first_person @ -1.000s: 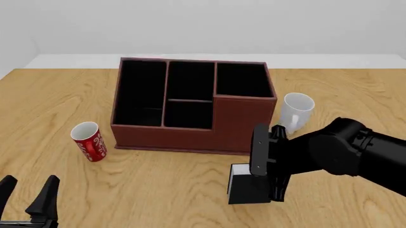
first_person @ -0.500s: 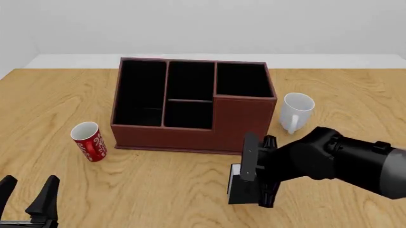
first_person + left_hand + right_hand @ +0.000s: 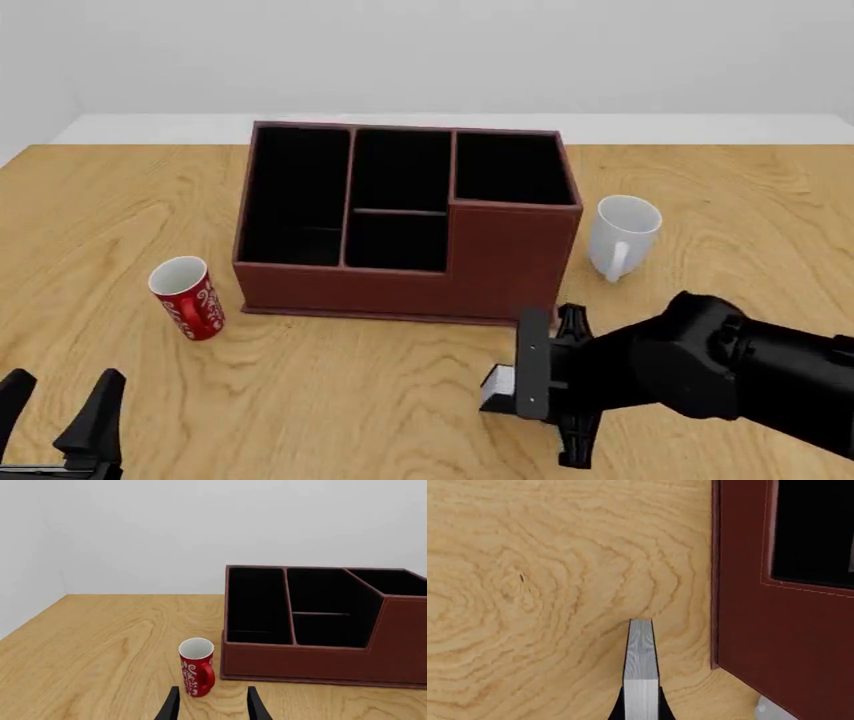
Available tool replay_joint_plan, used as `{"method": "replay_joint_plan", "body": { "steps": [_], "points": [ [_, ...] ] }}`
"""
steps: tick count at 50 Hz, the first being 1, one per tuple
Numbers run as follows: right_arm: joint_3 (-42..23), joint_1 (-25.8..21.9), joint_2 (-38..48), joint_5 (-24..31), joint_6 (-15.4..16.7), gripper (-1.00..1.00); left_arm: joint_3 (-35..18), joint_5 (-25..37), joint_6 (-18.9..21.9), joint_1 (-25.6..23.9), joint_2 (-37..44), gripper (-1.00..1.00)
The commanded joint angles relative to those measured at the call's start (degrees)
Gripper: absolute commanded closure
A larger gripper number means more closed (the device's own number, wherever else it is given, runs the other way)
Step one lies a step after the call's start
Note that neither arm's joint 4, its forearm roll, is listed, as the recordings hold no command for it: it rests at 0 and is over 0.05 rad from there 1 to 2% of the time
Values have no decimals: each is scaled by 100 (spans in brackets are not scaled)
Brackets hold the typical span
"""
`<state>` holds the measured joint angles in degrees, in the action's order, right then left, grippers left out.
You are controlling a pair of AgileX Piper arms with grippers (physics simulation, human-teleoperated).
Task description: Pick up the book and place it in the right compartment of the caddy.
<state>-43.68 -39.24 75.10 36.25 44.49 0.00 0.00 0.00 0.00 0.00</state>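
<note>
The book (image 3: pixel 502 379) stands on the table in front of the caddy (image 3: pixel 400 290); only its white page corner and a strip of black cover show under my right arm. My right gripper (image 3: pixel 554 410) is down over it. In the right wrist view the white page edges (image 3: pixel 641 670) sit between the two fingers, which press against the covers, with the caddy wall (image 3: pixel 747 605) beside. The right compartment (image 3: pixel 507 170) is empty behind its taller front wall. My left gripper (image 3: pixel 60 420) is open and empty at the near left edge; it also shows in the left wrist view (image 3: pixel 212 710).
A red mug (image 3: pixel 187 298) stands left of the caddy, and just ahead of my left gripper in the left wrist view (image 3: pixel 197 666). A white mug (image 3: pixel 623 235) stands right of the caddy, near my right arm. The caddy (image 3: pixel 320 665) has several black-lined compartments, all empty.
My right gripper has come down lower over the book and tilted, so it now covers most of the book. The fingers have closed in on its covers. The left arm has not moved.
</note>
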Motion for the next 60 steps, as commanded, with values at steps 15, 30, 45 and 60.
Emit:
{"method": "replay_joint_plan", "body": {
  "steps": [15,30,45,60],
  "points": [
    [-528,-107,-921,1125,-150,100,0,0,0,0,0,-100],
    [-1743,-90,-1338,2153,-52,100,0,0,0,0,0,-100],
    [-2300,86,-1699,2545,739,100,0,0,0,0,0,-100],
    [-3087,186,-1777,2524,1006,100,0,0,0,0,0,-100]
  ]
}}
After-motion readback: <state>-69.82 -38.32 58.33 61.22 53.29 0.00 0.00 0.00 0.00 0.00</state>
